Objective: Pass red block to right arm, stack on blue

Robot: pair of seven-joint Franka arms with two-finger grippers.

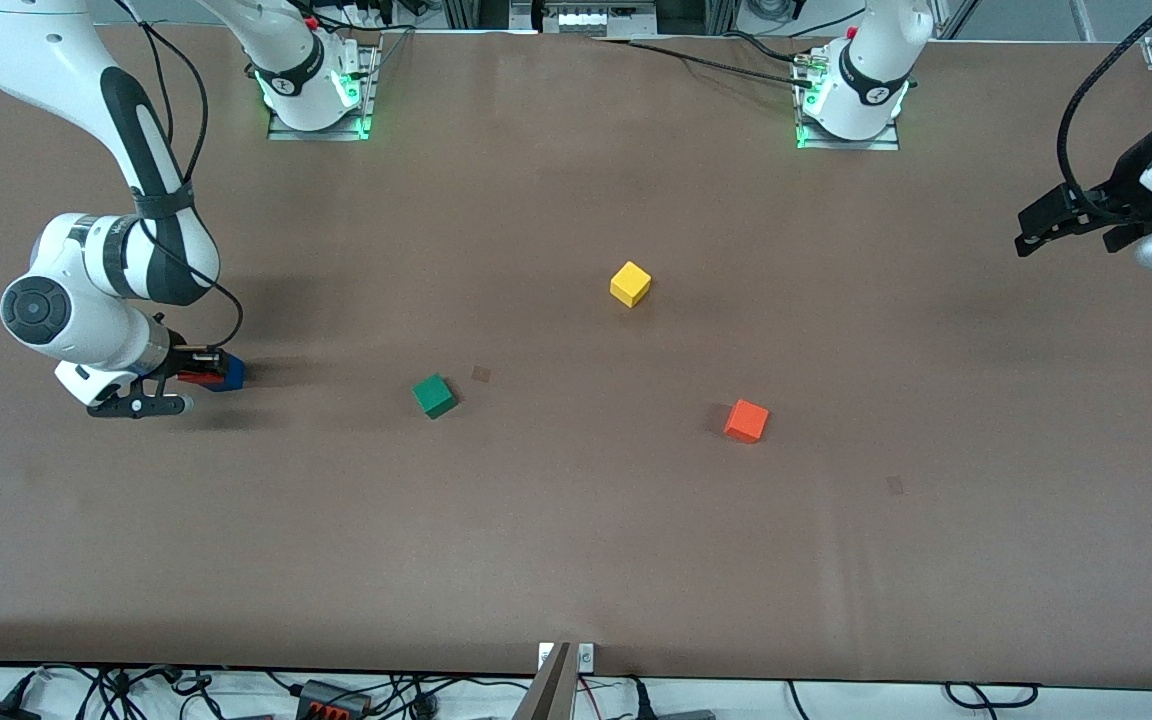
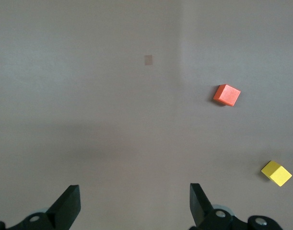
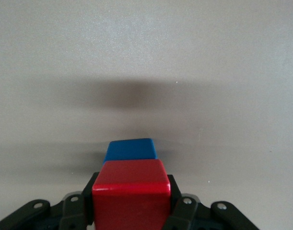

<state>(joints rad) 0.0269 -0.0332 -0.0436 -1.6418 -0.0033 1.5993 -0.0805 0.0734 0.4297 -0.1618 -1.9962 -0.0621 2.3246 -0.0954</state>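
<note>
Stacking is the step in hand: the right gripper (image 3: 132, 211), clamped on the red block (image 3: 131, 194), hangs low over the blue cube (image 1: 232, 372) at the right arm's end of the table. To do it well, I judge the red faces should sit square and centred over the blue before release. The right wrist view shows red just above blue; the front view mostly hides both. Waiting near its own table edge, the left gripper (image 2: 134, 201) hangs spread wide and empty.
</note>
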